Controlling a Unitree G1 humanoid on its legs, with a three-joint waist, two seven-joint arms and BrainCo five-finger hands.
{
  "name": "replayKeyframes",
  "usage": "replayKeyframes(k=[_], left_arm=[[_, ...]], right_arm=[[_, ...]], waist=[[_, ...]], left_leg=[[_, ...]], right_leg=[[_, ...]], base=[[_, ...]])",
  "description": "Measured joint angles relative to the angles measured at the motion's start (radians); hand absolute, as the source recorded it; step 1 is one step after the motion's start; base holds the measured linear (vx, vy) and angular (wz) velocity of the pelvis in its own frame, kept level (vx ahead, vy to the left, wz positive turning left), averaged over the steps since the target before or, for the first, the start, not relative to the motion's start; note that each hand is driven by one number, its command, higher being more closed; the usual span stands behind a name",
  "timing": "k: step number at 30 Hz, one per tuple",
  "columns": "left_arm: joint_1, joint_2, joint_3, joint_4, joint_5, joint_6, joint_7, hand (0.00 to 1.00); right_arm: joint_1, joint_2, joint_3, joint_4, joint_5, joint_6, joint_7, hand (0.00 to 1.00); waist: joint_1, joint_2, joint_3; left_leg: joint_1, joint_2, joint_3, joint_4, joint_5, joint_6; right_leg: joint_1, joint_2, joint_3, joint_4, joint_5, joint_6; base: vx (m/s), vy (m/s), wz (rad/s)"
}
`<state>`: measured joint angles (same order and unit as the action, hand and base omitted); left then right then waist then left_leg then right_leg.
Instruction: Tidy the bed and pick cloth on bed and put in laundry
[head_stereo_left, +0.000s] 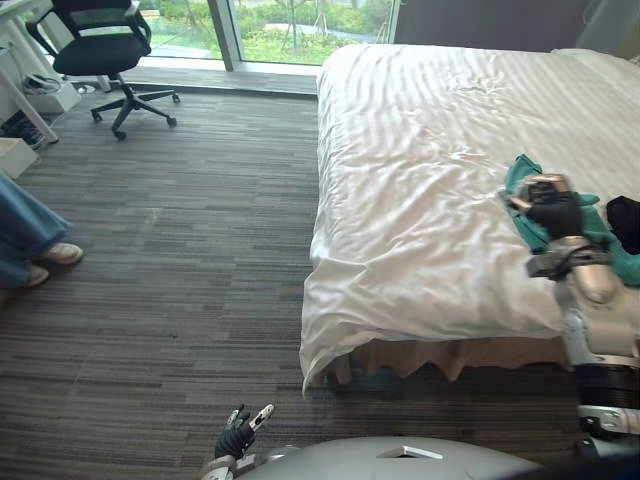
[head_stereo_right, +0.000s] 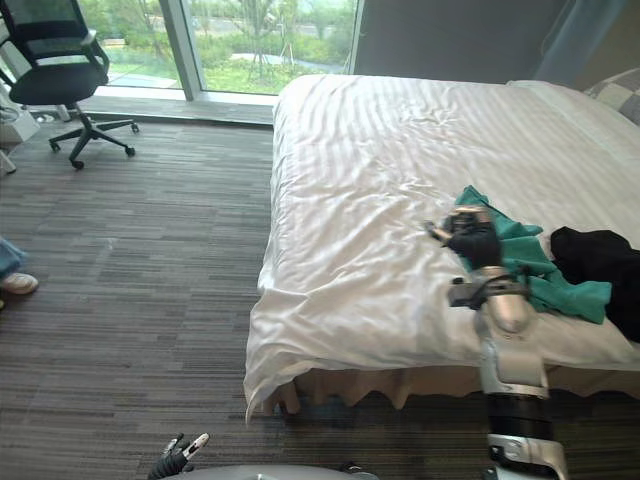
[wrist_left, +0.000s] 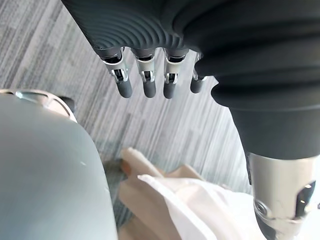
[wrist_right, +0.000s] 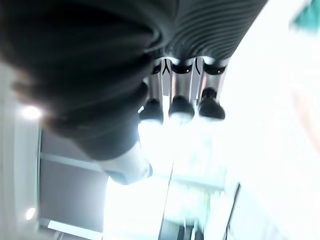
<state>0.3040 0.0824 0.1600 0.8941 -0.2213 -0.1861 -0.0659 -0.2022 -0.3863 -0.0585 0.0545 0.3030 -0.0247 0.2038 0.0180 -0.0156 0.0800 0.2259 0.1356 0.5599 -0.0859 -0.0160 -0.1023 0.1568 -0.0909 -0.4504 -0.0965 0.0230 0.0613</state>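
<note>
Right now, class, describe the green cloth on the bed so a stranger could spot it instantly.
Find the big white bed. Toward its near edge, on the robot's right, lies a crumpled teal cloth. The black garment beside it, further right, is the only other loose item.

We're in a bedroom here: a wide bed (head_stereo_left: 430, 150) under a white striped sheet takes up the right side, with a green cloth (head_stereo_right: 545, 275) and a black garment (head_stereo_right: 600, 258) lying loose on it. There's grey striped carpet (head_stereo_left: 180, 250) underfoot, a tall window (head_stereo_left: 290, 25) onto greenery at the far end, and a black swivel chair (head_stereo_left: 100, 50) near it.
</note>
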Motion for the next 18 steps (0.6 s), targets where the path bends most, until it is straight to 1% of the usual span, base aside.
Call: replayKeyframes(k=[2, 3, 4, 5, 7, 9, 10, 11, 12, 13, 14, 15, 18], left_arm=[[0.003, 0.0, 0.0, 0.003, -0.001, -0.011, 0.0, 0.0], [-0.008, -0.004, 0.0, 0.004, -0.004, -0.022, -0.002, 0.0], [-0.017, -0.003, -0.001, 0.0, -0.006, -0.01, -0.001, 0.0], [-0.028, -0.003, -0.001, -0.001, -0.006, 0.004, -0.001, 0.0], [-0.051, 0.001, -0.002, -0.011, -0.008, 0.049, 0.0, 0.0], [-0.067, 0.004, -0.002, -0.025, -0.016, 0.082, 0.0, 0.0], [-0.078, 0.005, -0.003, -0.039, -0.042, 0.124, -0.002, 0.0], [-0.094, 0.009, -0.004, -0.048, -0.045, 0.152, -0.003, 0.0], [-0.113, 0.01, -0.004, -0.05, -0.049, 0.162, -0.003, 0.0], [-0.159, 0.011, -0.005, -0.052, -0.076, 0.175, -0.003, 0.0], [-0.211, 0.014, -0.008, -0.058, -0.105, 0.181, -0.002, 0.0], [-0.239, 0.015, -0.011, -0.061, -0.12, 0.182, -0.002, 0.0], [-0.382, 0.026, -0.014, -0.098, -0.183, 0.184, 0.0, 0.0]], right_arm=[[-0.017, 0.031, 0.063, 0.003, 0.001, 0.018, 0.015, 1.0], [-0.099, 0.076, 0.164, 0.01, 0.004, 0.042, 0.022, 1.0], [-0.13, 0.095, 0.206, 0.008, 0.008, 0.065, 0.019, 1.0], [-0.139, 0.104, 0.219, 0.008, 0.008, 0.082, 0.016, 1.0], [-0.162, 0.125, 0.264, 0.009, 0.008, 0.122, 0.008, 1.0], [-0.187, 0.15, 0.293, 0.021, 0.008, 0.141, 0.001, 1.0], [-0.222, 0.167, 0.326, 0.055, 0.025, 0.161, -0.01, 1.0], [-0.256, 0.187, 0.347, 0.106, 0.031, 0.173, -0.022, 1.0], [-0.276, 0.194, 0.356, 0.133, 0.033, 0.176, -0.031, 1.0], [-0.322, 0.206, 0.369, 0.184, 0.039, 0.177, -0.047, 1.0], [-0.381, 0.222, 0.373, 0.232, 0.039, 0.174, -0.063, 1.0], [-0.415, 0.228, 0.375, 0.255, 0.039, 0.171, -0.07, 1.0], [-0.62, 0.233, 0.382, 0.366, 0.037, 0.146, -0.094, 1.0]], waist=[[0.003, 0.003, 0.01], [0.016, 0.007, 0.036], [0.023, 0.005, 0.046], [0.026, 0.002, 0.047], [0.036, -0.003, 0.048], [0.044, -0.003, 0.051], [0.051, -0.004, 0.053], [0.054, -0.008, 0.06], [0.056, -0.012, 0.066], [0.063, -0.015, 0.093], [0.082, -0.017, 0.133], [0.087, -0.018, 0.156], [0.109, -0.004, 0.323]], left_leg=[[0.0, -0.002, -0.023, -0.002, 0.002, 0.004], [-0.001, -0.001, -0.036, -0.011, 0.014, 0.012], [-0.003, -0.001, -0.046, -0.011, 0.018, 0.014], [-0.004, -0.001, -0.05, -0.011, 0.02, 0.014], [-0.015, -0.003, -0.076, -0.011, 0.027, 0.019], [-0.024, -0.004, -0.085, -0.011, 0.032, 0.021], [-0.039, -0.005, -0.091, -0.011, 0.037, 0.024], [-0.06, -0.005, -0.105, -0.008, 0.043, 0.027], [-0.075, -0.005, -0.113, -0.004, 0.046, 0.029], [-0.108, -0.004, -0.129, 0.009, 0.052, 0.034], [-0.149, -0.002, -0.133, 0.023, 0.059, 0.038], [-0.171, 0.002, -0.133, 0.028, 0.063, 0.04], [-0.295, 0.007, -0.142, 0.065, 0.091, 0.054]], right_leg=[[0.01, -0.003, -0.01, -0.005, 0.0, 0.0], [0.01, -0.012, -0.029, -0.006, 0.004, -0.003], [0.012, -0.013, -0.032, -0.006, 0.008, -0.005], [0.013, -0.013, -0.033, -0.006, 0.008, -0.006], [0.018, -0.015, -0.051, -0.006, 0.009, -0.006], [0.014, -0.016, -0.059, -0.006, 0.01, -0.007], [0.003, -0.017, -0.063, -0.006, 0.013, -0.008], [-0.009, -0.018, -0.075, -0.006, 0.016, -0.011], [-0.018, -0.018, -0.083, -0.006, 0.018, -0.012], [-0.039, -0.018, -0.09, -0.005, 0.025, -0.019], [-0.073, -0.019, -0.092, 0.0, 0.034, -0.026], [-0.092, -0.018, -0.091, 0.001, 0.04, -0.031], [-0.217, -0.029, -0.088, 0.06, 0.049, -0.05]], base=[[-0.13, -0.041, 0.29], [-0.15, -0.041, 0.19], [-0.15, -0.044, 0.17], [-0.05, -0.015, 0.21], [-0.03, -0.013, 0.31], [-0.02, -0.005, 0.2], [-0.03, -0.012, 0.18], [-0.03, -0.017, 0.24], [-0.03, -0.022, 0.33], [-0.07, -0.026, 0.25], [-0.09, -0.029, 0.15], [-0.13, -0.041, 0.04], [-0.12, -0.017, 0.02]])
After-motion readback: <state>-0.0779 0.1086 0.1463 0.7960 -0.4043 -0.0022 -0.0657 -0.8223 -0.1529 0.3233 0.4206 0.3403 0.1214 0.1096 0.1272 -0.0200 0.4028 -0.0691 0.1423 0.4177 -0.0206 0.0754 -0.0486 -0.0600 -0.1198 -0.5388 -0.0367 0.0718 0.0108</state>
